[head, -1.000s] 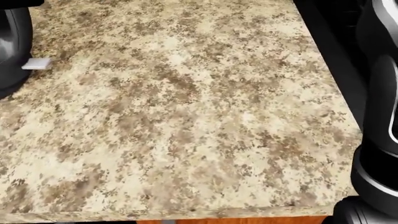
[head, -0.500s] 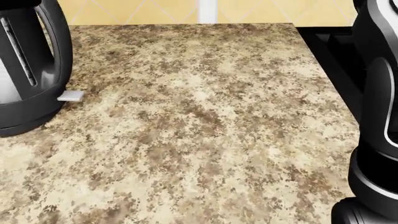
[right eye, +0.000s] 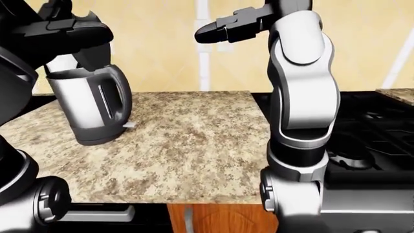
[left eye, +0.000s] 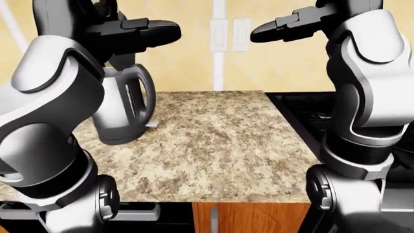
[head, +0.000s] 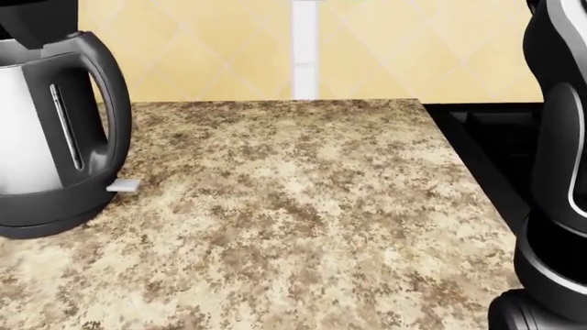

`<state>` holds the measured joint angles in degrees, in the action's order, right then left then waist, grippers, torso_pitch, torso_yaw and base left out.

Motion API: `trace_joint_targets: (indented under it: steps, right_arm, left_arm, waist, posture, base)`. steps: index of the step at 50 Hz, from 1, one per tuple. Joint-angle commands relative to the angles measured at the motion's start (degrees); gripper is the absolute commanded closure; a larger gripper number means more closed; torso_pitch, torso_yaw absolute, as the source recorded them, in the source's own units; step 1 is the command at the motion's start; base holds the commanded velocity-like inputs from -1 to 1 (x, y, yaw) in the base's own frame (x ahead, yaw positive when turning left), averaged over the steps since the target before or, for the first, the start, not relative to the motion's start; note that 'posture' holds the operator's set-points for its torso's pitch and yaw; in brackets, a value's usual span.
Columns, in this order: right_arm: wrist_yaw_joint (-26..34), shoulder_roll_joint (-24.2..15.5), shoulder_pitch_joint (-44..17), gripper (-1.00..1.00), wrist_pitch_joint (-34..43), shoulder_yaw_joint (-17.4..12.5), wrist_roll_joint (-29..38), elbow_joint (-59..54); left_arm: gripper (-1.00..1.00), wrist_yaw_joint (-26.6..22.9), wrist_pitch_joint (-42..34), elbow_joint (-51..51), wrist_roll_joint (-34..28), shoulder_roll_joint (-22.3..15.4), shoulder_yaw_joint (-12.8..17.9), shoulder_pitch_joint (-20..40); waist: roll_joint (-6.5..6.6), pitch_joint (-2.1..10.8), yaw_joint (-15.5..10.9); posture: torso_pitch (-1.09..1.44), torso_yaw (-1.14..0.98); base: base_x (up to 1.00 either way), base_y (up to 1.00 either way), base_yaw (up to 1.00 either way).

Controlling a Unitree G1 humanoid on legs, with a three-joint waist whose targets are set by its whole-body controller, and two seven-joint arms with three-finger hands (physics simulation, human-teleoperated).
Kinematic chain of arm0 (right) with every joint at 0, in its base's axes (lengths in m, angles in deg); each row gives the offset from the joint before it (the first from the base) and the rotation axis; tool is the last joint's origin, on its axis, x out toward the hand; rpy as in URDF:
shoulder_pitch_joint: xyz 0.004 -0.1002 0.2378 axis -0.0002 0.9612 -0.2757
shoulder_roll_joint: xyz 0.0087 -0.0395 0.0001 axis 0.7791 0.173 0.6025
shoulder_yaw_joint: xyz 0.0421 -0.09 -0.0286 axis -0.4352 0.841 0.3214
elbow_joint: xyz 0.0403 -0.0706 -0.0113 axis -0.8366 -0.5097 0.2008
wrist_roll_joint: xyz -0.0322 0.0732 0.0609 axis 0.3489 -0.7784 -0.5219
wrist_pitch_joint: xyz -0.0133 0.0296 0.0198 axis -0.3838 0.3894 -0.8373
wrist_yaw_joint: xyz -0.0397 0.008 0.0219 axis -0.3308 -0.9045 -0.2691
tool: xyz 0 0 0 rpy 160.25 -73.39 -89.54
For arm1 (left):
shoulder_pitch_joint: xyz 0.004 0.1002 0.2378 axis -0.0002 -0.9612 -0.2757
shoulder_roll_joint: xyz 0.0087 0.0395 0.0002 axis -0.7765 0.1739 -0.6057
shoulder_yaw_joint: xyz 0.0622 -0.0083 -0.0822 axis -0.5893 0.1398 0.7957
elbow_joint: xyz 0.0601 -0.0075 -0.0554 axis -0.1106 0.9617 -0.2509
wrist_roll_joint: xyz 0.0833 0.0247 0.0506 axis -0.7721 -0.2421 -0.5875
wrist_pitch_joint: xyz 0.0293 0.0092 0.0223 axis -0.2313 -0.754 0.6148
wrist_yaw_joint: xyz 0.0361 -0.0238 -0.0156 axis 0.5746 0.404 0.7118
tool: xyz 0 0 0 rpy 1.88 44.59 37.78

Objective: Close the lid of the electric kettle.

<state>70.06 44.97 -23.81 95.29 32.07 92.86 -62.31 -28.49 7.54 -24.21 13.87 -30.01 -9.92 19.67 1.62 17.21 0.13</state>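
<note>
The electric kettle [right eye: 91, 104] has a silver body with a black handle and base. It stands at the left of the granite counter [left eye: 207, 141]. Its black lid [right eye: 95, 56] stands tilted up above the rim. My left hand [left eye: 152, 31] is raised over the kettle with its fingers stretched out, open and empty. My right hand [left eye: 281, 26] is raised at the same height to the right, open and empty, well apart from the kettle. The head view shows the kettle [head: 46, 137] at its left edge, with a small white tab [head: 124, 185] at the base.
A black stove [right eye: 369, 126] adjoins the counter on the right. A yellow tiled wall with white outlets [left eye: 226, 35] stands behind the counter. A wooden cabinet front [left eye: 252, 218] is below the counter edge. My right arm [head: 559, 172] fills the head view's right edge.
The head camera has tilted up. The whole picture has shifted down, so more of the kettle and the yellow wall have come into view.
</note>
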Motion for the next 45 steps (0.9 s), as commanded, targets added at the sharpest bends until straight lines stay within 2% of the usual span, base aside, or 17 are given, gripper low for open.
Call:
trace_joint_targets:
  steps: [1, 15, 39, 43, 45]
  right_arm:
    - [-0.19, -0.34, -1.74, -1.00, -1.07, -0.32, 0.23, 0.62]
    - [-0.07, -0.29, -1.71, -1.00, -1.23, -0.35, 0.25, 0.70]
    - [-0.09, -0.33, -1.71, -1.00, -1.06, -0.29, 0.28, 0.86]
    - [-0.05, -0.31, -1.59, -1.00, -1.20, -0.27, 0.51, 0.66]
    - [-0.02, -0.20, -1.50, -1.00, -1.31, -0.11, 0.68, 0.63]
  left_arm:
    - [-1.00, 0.01, 1.31, -0.24, -0.22, -0.46, 0.41, 1.61]
    - [-1.00, 0.21, 1.56, 0.11, -0.17, -0.48, 0.25, 1.40]
    - [-1.00, 0.46, 0.93, -0.03, 0.21, -0.72, 0.50, 1.75]
    - [-1.00, 2.16, -1.46, -1.66, 3.08, 0.13, 0.97, 3.28]
    - [-1.00, 5.34, -4.19, -3.19, 6.99, 0.24, 2.44, 5.89]
  waist:
    - [0.04, 0.47, -0.08]
    - [-0.23, 3.36, -1.05]
    - [-0.03, 7.36, -1.39]
    - [0.01, 7.96, -1.25]
    - [0.00, 8.14, -1.17]
  posture:
    - [-0.55, 0.00]
    - [-0.69, 0.00]
    - [-0.93, 0.00]
    - [-0.95, 0.00]
    - [-0.95, 0.00]
  base:
    - [0.00, 0.00, 0.00]
    - [0.00, 0.00, 0.00]
    - [0.00, 0.00, 0.00]
    - [0.00, 0.00, 0.00]
    - [0.00, 0.00, 0.00]
